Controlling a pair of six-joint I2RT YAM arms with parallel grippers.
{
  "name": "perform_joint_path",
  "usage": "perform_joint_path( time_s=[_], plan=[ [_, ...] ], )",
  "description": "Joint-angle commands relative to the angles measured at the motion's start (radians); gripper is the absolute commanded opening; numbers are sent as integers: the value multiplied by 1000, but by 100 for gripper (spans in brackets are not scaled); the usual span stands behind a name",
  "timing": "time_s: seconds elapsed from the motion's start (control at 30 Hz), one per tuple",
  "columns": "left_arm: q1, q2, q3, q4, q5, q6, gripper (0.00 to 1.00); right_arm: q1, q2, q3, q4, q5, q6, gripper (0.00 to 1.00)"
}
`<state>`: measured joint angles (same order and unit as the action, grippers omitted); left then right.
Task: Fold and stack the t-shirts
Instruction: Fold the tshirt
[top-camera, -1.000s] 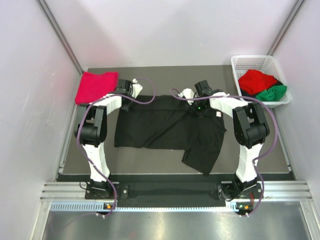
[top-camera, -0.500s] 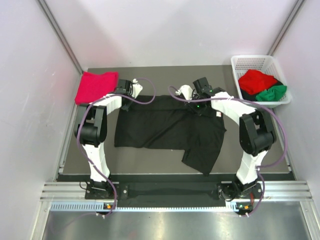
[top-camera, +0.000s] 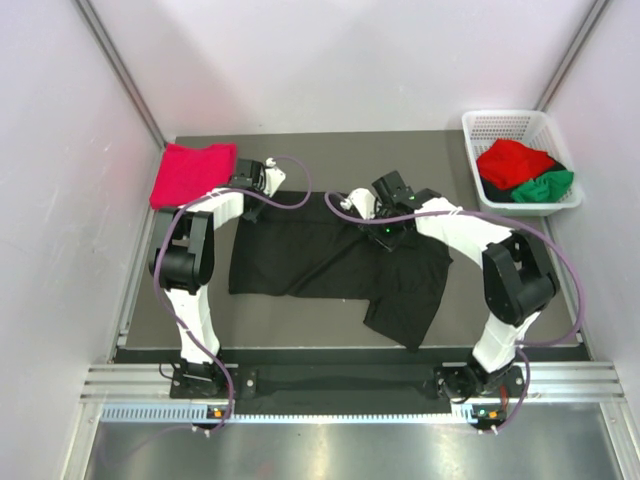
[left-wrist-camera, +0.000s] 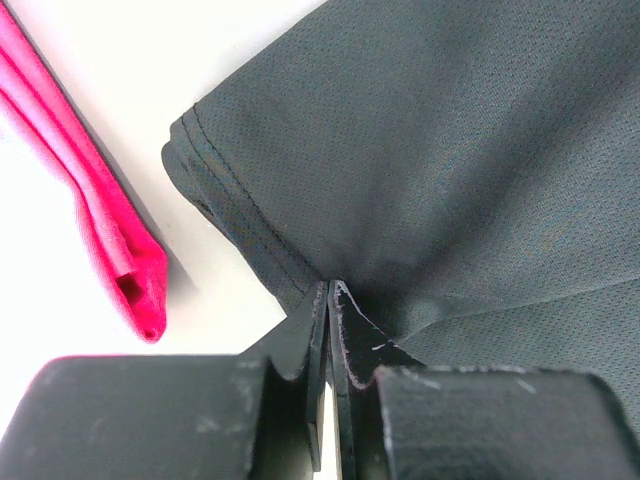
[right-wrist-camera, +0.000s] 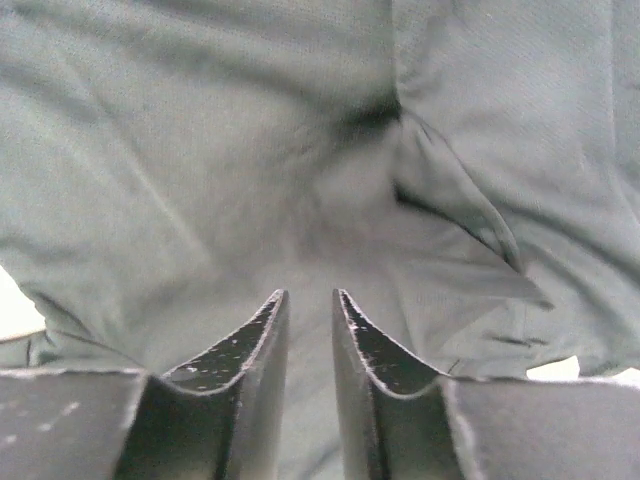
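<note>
The black t-shirt (top-camera: 330, 262) lies spread but rumpled across the middle of the table (top-camera: 330, 150), with one lower flap sagging toward the near edge on the right. The left gripper (left-wrist-camera: 328, 292) is pinched tight on the stitched hem at the shirt's far-left corner. The right gripper (right-wrist-camera: 308, 300) sits low over the middle of the cloth, its jaws only narrowly apart and nothing between them (the fabric below is bunched into soft ridges). The main risk is a lopsided fold: if the left arm pulls while the right has no hold, the shirt would likely swing about the one held corner and twist. With so slim a gap, the right fingers could also close on a single ridge, or on two layers at once, and drag the underside along. The crimson t-shirt (top-camera: 192, 172), folded at the far-left corner, lies just beside the left gripper, so a sideways sweep there could nudge or undo it. The red t-shirt (top-camera: 512, 158) and green t-shirt (top-camera: 550, 185) wait in the basket (top-camera: 500, 122) at the far-right corner, well apart.
</note>
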<state>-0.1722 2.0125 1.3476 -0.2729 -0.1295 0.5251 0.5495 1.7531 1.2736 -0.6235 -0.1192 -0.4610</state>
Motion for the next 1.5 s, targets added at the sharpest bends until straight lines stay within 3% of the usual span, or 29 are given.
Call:
perform_joint_path(
  time_s=[0.0, 0.13, 0.27, 0.6, 0.97, 1.47],
  plan=[
    [3, -5, -7, -23, -15, 0, 7, -11, -104, 26, -7, 30, 21, 26],
    [3, 0, 10, -26, -15, 3, 7, -111, -113, 85, 13, 6, 58, 25],
    [0, 6, 15, -32, -13, 1, 7, -198, -11, 109, 31, 20, 21, 25],
    [-6, -8, 8, -43, -33, 13, 7, -352, 187, 245, -61, -152, -1, 25],
    [-18, -6, -4, -40, -36, 15, 7, -369, 158, 231, -91, -312, 2, 24],
    [-35, 3, -2, -35, -44, 18, 7, -385, 193, 240, -96, -361, 36, 25]
  ],
)
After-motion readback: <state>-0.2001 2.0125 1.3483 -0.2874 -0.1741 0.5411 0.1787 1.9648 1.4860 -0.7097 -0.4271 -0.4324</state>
